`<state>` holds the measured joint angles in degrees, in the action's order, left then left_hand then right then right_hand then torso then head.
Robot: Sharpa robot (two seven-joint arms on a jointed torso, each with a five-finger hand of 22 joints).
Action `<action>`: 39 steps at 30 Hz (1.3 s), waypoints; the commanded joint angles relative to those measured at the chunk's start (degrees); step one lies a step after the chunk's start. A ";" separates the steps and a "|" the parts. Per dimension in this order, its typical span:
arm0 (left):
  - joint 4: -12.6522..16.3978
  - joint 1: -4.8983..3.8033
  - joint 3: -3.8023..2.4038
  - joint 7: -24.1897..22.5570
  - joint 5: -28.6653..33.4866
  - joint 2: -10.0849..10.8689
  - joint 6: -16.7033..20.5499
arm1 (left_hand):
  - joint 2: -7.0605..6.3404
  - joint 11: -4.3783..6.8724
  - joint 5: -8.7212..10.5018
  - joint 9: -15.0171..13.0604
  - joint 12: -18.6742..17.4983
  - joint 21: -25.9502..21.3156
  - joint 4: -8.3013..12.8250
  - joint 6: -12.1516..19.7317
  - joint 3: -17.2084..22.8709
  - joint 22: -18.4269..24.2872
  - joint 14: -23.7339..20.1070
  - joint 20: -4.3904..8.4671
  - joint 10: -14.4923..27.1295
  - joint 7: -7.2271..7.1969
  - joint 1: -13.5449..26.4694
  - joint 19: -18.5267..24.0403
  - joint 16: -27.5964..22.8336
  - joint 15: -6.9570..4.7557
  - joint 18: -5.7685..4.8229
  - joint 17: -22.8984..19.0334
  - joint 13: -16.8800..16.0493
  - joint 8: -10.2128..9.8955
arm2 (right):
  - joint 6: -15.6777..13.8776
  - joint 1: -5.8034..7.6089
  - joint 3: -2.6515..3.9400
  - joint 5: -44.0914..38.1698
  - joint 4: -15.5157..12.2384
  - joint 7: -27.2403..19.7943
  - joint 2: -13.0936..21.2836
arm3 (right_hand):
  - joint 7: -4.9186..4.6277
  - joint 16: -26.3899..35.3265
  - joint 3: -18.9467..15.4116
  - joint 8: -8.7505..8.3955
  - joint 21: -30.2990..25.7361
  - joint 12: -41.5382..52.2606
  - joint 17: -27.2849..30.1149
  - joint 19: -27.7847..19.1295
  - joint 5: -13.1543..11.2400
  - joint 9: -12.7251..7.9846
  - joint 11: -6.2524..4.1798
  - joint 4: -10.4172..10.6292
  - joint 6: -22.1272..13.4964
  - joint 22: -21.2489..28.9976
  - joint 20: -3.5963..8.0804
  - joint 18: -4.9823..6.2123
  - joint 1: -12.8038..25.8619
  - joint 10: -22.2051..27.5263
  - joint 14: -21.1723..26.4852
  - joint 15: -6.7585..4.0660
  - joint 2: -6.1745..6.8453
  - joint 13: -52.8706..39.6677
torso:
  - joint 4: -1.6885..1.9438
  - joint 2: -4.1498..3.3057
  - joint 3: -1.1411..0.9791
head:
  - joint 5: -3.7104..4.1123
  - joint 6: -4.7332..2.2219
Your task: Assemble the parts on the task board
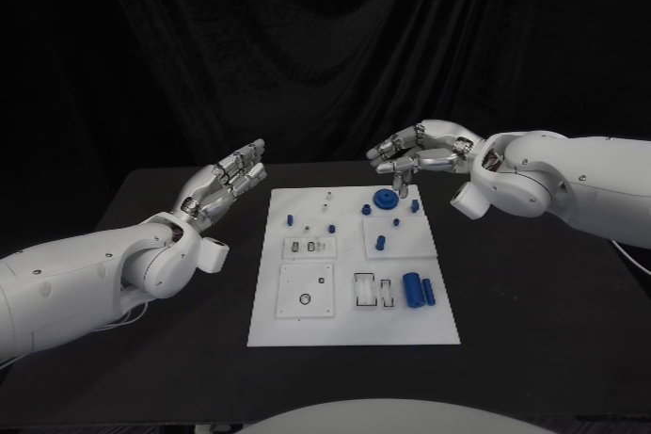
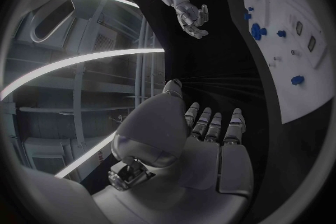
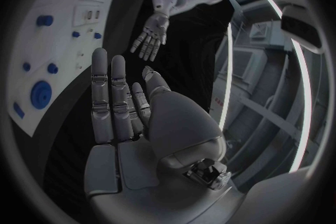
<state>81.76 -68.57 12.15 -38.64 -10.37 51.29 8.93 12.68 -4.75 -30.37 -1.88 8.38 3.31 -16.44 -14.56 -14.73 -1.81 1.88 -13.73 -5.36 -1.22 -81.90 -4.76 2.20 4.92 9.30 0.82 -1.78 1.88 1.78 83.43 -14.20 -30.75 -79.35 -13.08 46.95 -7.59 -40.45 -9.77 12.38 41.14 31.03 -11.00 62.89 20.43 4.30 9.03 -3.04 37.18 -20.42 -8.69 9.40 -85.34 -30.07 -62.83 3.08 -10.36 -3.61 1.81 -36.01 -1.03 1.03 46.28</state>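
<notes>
Parts (image 1: 420, 291) in blue lie scattered over the white task board (image 1: 353, 330), which sits mid-tabletop (image 1: 543, 293) between the two hands. Just below the right hand (image 1: 423, 152), whose fingers (image 1: 402, 175) are loosely curled and apart, holding nothing, a round blue part (image 1: 386, 200) rests on the board. The left hand (image 1: 228, 180) hovers beside the board's far left corner, its fingers (image 1: 248, 159) straight, slightly spread, touching nothing.

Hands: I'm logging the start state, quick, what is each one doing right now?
Left hand: open, fingers extended, holding nothing, beside the task board.
Right hand: open, fingers loosely curved, holding nothing, above the board's far edge.
</notes>
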 commanded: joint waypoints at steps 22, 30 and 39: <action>4.88 -0.18 -0.07 -9.60 -8.63 3.47 2.80 | -0.99 -0.31 -4.06 0.19 0.47 -0.73 0.88 1.71 2.40 0.56 -0.76 1.08 0.80 -2.04 -6.27 1.46 -0.88 -0.82 1.01 -0.30 0.05 -0.21 | -11.70 2.82 0.04 -66.03 -2.77 14.21 -1.78 | 5.07 -18.84 12.68 -4.98 33.03 -10.90 -15.61 14.72 -5.41 1.27 -3.08 1.99 9.94 -41.47 3.34 -3.67 4.40 -14.49 -14.24 -3.89 8.57 -0.02 | 2.20 -4.49 1.13 | 1.40 -1.27; 4.75 -0.18 -0.07 -9.54 -8.75 3.46 2.16 | -1.08 -0.41 -4.34 0.21 0.44 -0.73 0.97 1.83 2.49 0.56 -0.76 1.00 0.87 -1.88 -6.43 1.47 -0.88 -0.72 1.00 -0.30 0.06 -0.23 | -11.87 2.24 0.04 -67.68 -1.76 13.49 -2.52 | 5.43 -19.57 15.47 -7.61 34.74 -14.21 -17.60 15.36 -5.20 0.48 -3.29 1.12 6.95 -44.37 3.60 -4.05 3.85 -15.15 -15.02 -4.17 9.85 -0.03 | 2.27 -4.59 1.08 | 0.96 -1.10; 4.24 -0.18 -0.07 -9.32 -8.77 3.22 1.45 | -1.11 -0.53 -4.48 0.24 0.35 -0.76 1.02 2.08 2.57 0.57 -0.79 0.92 0.97 -1.76 -6.54 1.52 -0.92 -0.62 0.99 -0.31 0.08 -0.28 | -11.68 1.15 0.04 -67.91 -0.76 12.67 -3.19 | 5.94 -22.36 16.13 -7.91 37.06 -15.75 -22.44 17.02 -5.72 0.38 -3.68 1.60 6.62 -48.26 3.89 -4.75 4.91 -14.99 -16.74 -4.49 10.54 -0.03 | 2.24 -4.83 1.13 | 0.68 -0.90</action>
<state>85.99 -68.60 12.13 -38.74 -18.64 54.64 11.37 11.53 -5.12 -34.55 -1.68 8.64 2.85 -15.49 -12.71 -12.53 -1.29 1.15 -12.60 -4.48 -3.25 -87.94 -3.61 1.53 4.19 9.31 0.60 -1.76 1.88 -8.62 84.79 -14.20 -97.10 -80.25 -0.66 43.78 -1.80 -62.58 6.02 4.53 77.88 15.50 -33.37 79.55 15.09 4.67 5.52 -1.58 43.75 -68.57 -4.71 5.33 -80.80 -45.05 -79.00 -1.38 -0.15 -3.64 4.09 -40.72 0.08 1.73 45.30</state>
